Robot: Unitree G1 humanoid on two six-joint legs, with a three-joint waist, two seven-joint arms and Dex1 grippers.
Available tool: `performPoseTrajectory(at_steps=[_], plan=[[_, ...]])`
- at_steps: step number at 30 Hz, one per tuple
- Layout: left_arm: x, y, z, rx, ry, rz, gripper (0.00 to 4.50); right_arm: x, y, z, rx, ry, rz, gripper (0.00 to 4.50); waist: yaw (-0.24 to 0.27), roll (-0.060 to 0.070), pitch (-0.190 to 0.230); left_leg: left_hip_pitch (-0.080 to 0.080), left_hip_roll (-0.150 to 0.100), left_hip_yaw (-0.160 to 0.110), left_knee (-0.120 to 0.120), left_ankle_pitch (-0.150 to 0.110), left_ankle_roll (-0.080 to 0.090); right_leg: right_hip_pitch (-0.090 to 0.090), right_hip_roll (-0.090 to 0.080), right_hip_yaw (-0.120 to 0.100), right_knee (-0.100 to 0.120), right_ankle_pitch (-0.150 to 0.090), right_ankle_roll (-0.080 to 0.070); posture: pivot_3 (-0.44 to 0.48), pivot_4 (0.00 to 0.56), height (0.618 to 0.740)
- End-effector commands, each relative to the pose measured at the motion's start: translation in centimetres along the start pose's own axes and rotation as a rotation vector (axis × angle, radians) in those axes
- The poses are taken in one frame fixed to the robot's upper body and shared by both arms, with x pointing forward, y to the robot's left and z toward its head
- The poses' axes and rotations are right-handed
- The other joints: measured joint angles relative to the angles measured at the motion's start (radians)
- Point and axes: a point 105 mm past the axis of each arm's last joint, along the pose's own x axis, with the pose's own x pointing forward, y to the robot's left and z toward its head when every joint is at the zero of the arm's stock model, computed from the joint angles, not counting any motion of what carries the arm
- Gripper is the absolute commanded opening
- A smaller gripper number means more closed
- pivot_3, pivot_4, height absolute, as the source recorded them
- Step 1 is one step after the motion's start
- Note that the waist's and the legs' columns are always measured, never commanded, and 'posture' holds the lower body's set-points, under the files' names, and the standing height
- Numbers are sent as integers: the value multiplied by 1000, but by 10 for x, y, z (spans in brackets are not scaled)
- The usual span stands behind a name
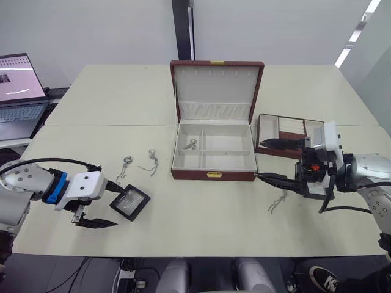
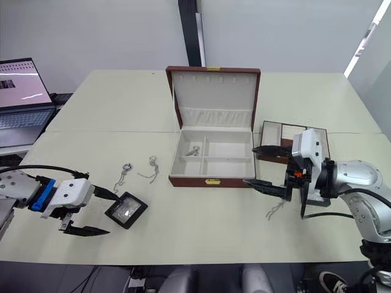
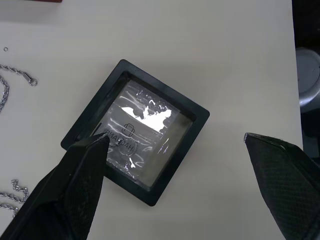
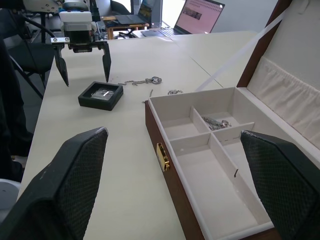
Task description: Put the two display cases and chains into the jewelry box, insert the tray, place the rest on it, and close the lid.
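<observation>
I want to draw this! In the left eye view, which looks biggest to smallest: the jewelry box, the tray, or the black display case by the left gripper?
1. Jewelry box, lid open, clearly largest.
2. Tray, partly hidden by the right gripper.
3. Display case, smallest, though nearest the camera.

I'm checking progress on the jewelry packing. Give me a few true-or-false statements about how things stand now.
1. The reddish-brown wooden jewelry box has its lid open. True.
2. The black-framed square display case lies inside the box. False: it lies on the table, by the open left gripper.
3. A silvery chain lies in a box compartment. True.
4. The shallow tray is inserted. False: it sits beside the box.
5. The right gripper holds a chain. False: it is open, empty.
</observation>
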Motion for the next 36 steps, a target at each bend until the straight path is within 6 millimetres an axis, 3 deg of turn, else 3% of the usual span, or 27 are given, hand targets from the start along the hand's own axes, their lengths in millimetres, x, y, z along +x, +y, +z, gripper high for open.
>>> performPoseTrajectory(at_steps=[1,11,17,20,33,36], plan=[[3,-6,-3,17,30,-42,4466,-2,6,12,-36,-35,-3,4500,-1,0,0,0,0,0,0,0,0,0,0,0,0,0,0,0,150,740],[1,-7,-6,3,62,-55,4466,-4,40,1,-16,50,149,4500,-1,0,0,0,1,0,1,0,0,0,1,-1,1,0,0,0,150,740],[1,-5,-9,10,77,-50,4466,-7,36,-3,-21,63,138,4500,-1,0,0,0,1,0,1,0,0,0,1,-1,1,0,0,0,150,740],[3,-4,-12,33,99,-47,3864,-6,35,-3,-21,61,132,4500,-1,0,0,0,1,0,1,0,0,0,1,-1,1,0,0,0,150,740],[10,-3,-11,20,79,-31,34,-7,32,-4,-17,55,114,4500,-1,0,0,0,1,0,1,0,0,0,1,-1,1,0,0,0,150,740],[10,-3,-10,19,76,-28,10,-7,32,-5,-18,54,112,4500,-1,0,0,1,1,0,1,0,0,1,1,0,1,0,0,0,150,740]])
